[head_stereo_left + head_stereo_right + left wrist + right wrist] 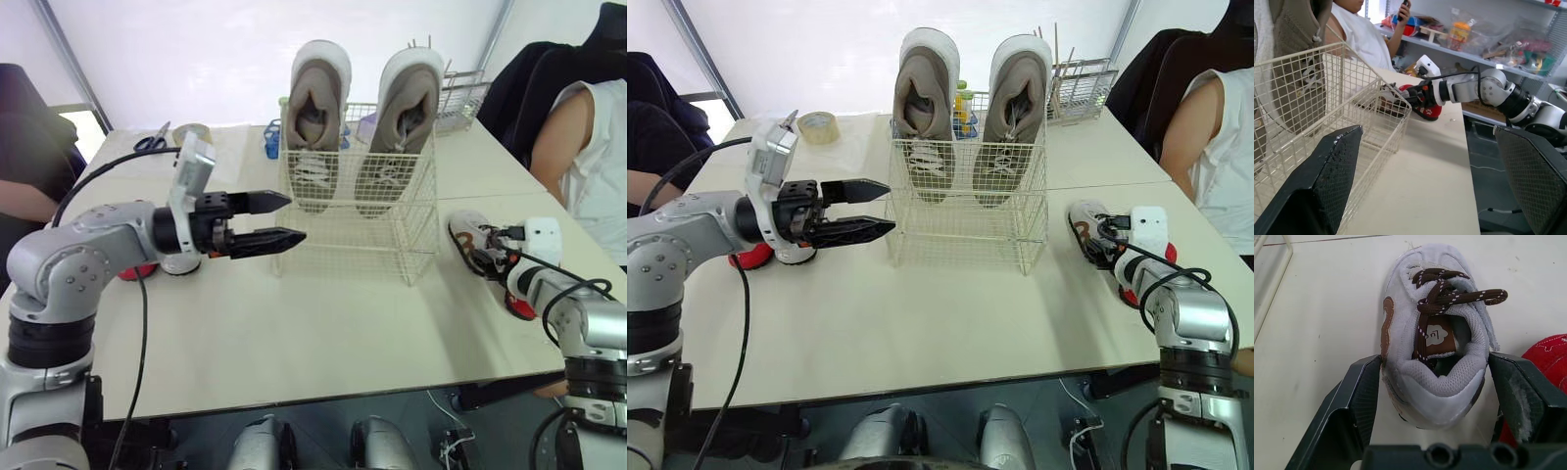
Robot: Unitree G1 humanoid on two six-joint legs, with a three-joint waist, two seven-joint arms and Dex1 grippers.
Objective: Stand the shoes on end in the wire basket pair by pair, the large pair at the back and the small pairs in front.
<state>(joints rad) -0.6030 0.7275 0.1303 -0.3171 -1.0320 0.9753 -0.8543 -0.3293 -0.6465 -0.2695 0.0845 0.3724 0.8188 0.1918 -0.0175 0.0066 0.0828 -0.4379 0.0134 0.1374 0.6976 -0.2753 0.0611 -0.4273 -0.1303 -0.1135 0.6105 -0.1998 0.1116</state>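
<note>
A white wire basket (358, 230) stands mid-table with the large beige pair (318, 108) (407, 113) upright on end along its back; its front half is empty. My left gripper (298, 217) hovers open and empty just left of the basket's front. A small white shoe with brown laces (1432, 347) lies on its sole right of the basket. My right gripper (1435, 377) is open, one finger on each side of its heel. A small red shoe (1547, 357) lies beside it. Another red shoe (137, 271) and a white one (181, 262) sit partly hidden behind my left arm.
Scissors (150, 140) and a tape roll (818, 125) lie at the back left. A second wire rack (460, 98) stands at the back right. One person sits at the right (598, 157), close to the table, and another at the left (20, 147).
</note>
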